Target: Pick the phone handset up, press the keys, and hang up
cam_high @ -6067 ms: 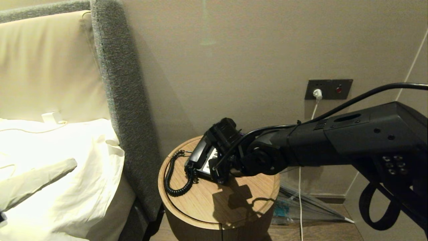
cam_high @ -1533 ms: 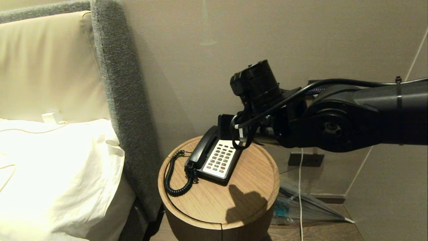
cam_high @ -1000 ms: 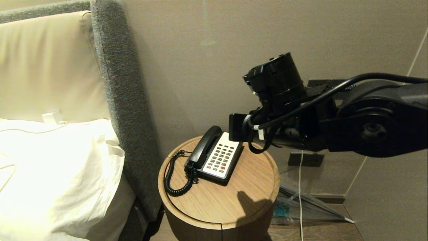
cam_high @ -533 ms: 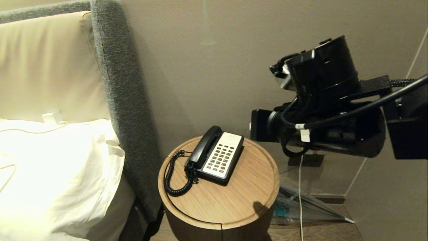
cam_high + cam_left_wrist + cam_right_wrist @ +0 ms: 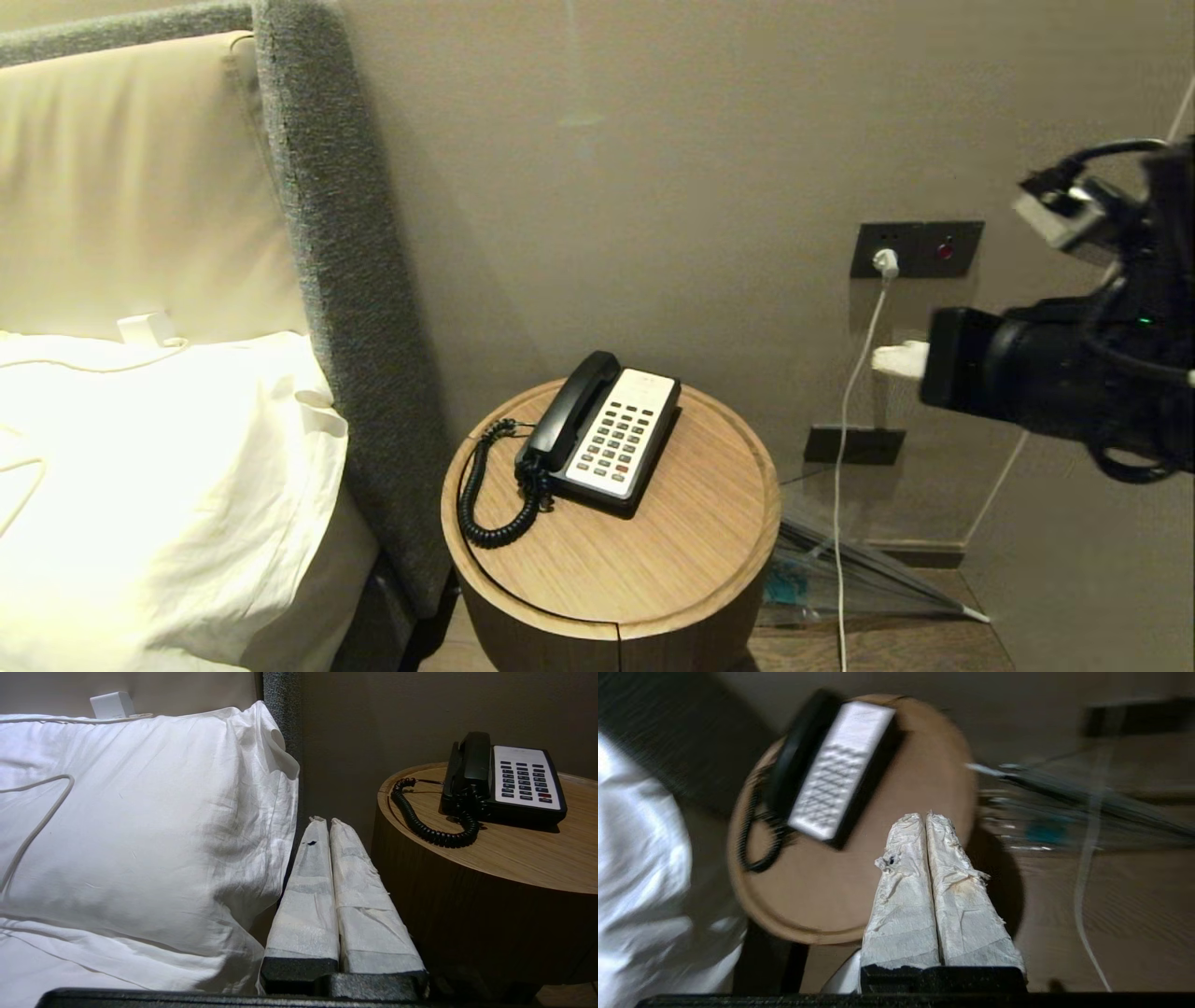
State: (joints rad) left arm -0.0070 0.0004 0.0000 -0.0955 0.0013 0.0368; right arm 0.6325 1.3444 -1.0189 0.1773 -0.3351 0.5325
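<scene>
The black phone handset (image 5: 571,406) lies in its cradle on the left side of the phone, its coiled cord (image 5: 490,495) looping over the table top. The keys (image 5: 616,439) sit beside it in the cream faceplate. My right gripper (image 5: 879,359) hangs in the air well to the right of the table, shut, with nothing between its white-wrapped fingers (image 5: 906,858). From that wrist the handset (image 5: 798,751) and the keys (image 5: 836,779) lie ahead and below. My left gripper (image 5: 325,820) is shut and empty, low between the pillow and the table; handset (image 5: 472,760) and keys (image 5: 523,777) show beyond it.
The phone stands on a round wooden side table (image 5: 653,560) against the wall. A grey headboard (image 5: 345,280) and a white pillow (image 5: 168,467) are to its left. A wall socket (image 5: 920,249) with a white cable (image 5: 845,420) and a clear umbrella (image 5: 840,569) on the floor are to its right.
My right arm has pulled away from above the phone, swinging to the right and out towards the picture's edge. The handset has stayed in its cradle. The left arm is still.
</scene>
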